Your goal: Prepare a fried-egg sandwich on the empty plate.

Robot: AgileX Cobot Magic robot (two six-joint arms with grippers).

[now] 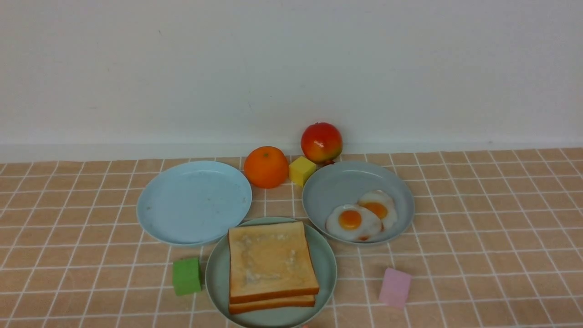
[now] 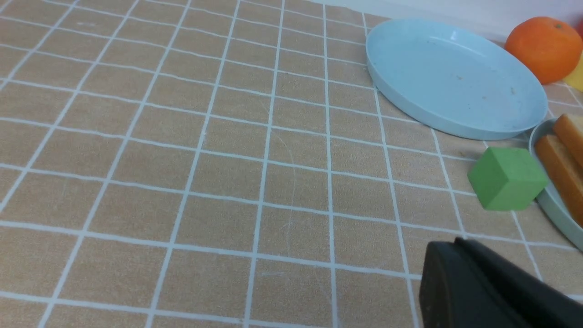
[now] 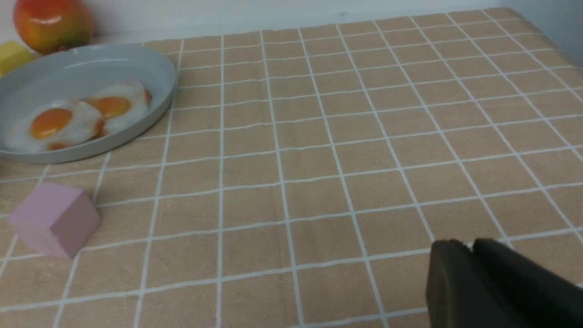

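Note:
Two thick golden-brown toast slices (image 1: 269, 257) lie stacked on the pale mint-green plate (image 1: 214, 273) at the front centre; no egg shows between them. Two glossy fried eggs (image 1: 353, 221) with orange yolks lie in the grey-blue plate (image 1: 337, 182) at the right, also in the right wrist view (image 3: 50, 125). Neither gripper shows in the front view. My left gripper (image 2: 455, 241) is shut and empty over the cloth, near the green cube, with the toast edge (image 2: 562, 159) beyond. My right gripper (image 3: 469, 242) is shut and empty, well away from the egg plate (image 3: 91, 68).
A bare light sky-blue plate (image 1: 191, 200) sits at the left. An orange (image 1: 266, 166), a yellow cube (image 1: 301, 170) and a red-yellow fruit (image 1: 321, 142) stand behind the plates. A green cube (image 1: 186, 276) touches the mint plate's left; a pink cube (image 1: 395, 287) lies at its right.

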